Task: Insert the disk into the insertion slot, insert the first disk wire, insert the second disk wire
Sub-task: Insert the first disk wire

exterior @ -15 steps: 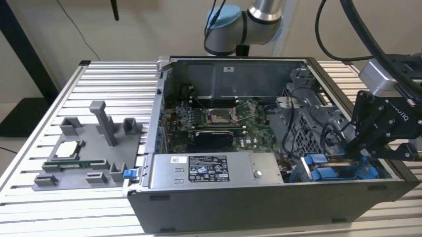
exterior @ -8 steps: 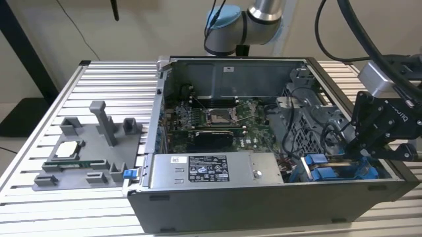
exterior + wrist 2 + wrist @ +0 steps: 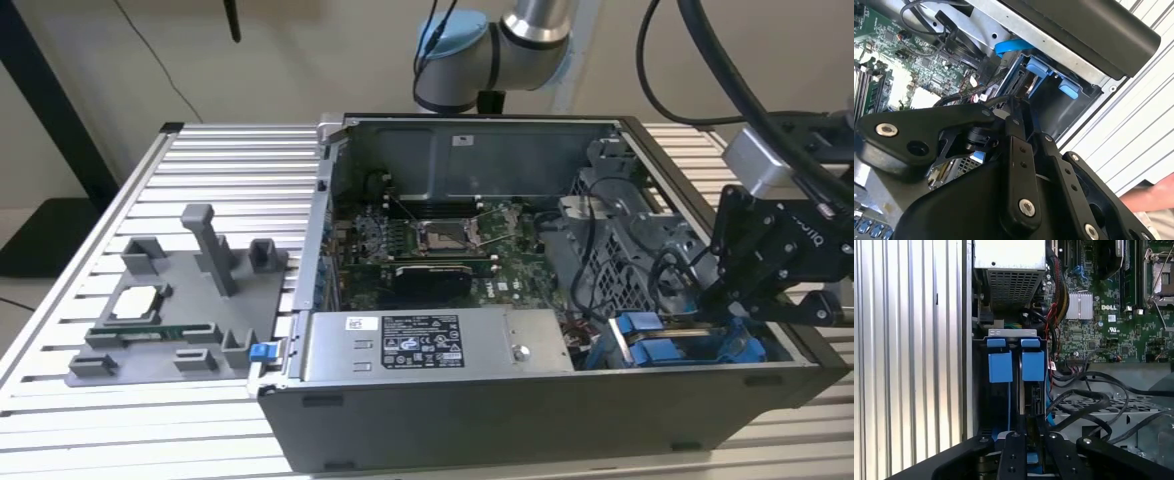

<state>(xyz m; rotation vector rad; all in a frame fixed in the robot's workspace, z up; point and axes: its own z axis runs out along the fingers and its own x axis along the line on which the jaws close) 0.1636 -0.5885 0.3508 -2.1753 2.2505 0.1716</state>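
My gripper (image 3: 725, 312) hangs over the near right corner of the open computer case, above the insertion slot (image 3: 667, 352), a grey drive cage with blue fittings. In the first wrist view the cage (image 3: 1013, 333) has two bays, each topped by a blue tab. The disk (image 3: 1032, 395) sits edge-up in the bay nearer the motherboard. The gripper (image 3: 1029, 434) is right at the disk's end, its fingers (image 3: 1012, 455) drawn close together on a black wire connector. In the second wrist view a black wire (image 3: 964, 101) runs to the fingertips of the gripper (image 3: 1014, 107), beside the disk's connector edge (image 3: 1016, 82).
A grey power-supply box (image 3: 427, 345) lies along the case's near wall, the motherboard (image 3: 427, 240) behind it. Black cables (image 3: 1089, 400) loop beside the cage, and a blue cable (image 3: 1011, 46) curves above it. A grey fixture tray (image 3: 174, 320) rests on the slatted table. A person's hand (image 3: 1149, 192) is nearby.
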